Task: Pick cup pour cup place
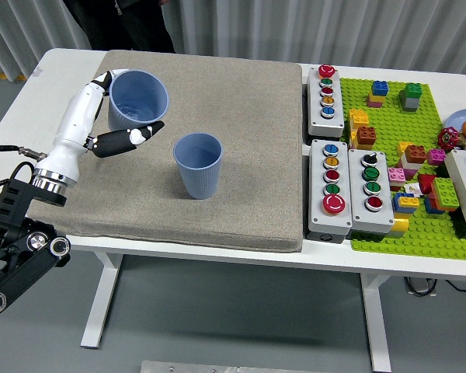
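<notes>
The left hand (113, 116) has its fingers clamped round a blue cup (138, 101), apparently lifted clear of the beige mat (241, 116), its base hidden. A second blue cup (198, 165) stands just beside on the mat.

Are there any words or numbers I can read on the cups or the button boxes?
No readable text anywhere.
Held cup in the left robot hand: plain blue, no print.
Standing cup: plain blue, no print.
Button boxes: only coloured buttons; any marks are too small to read.
</notes>
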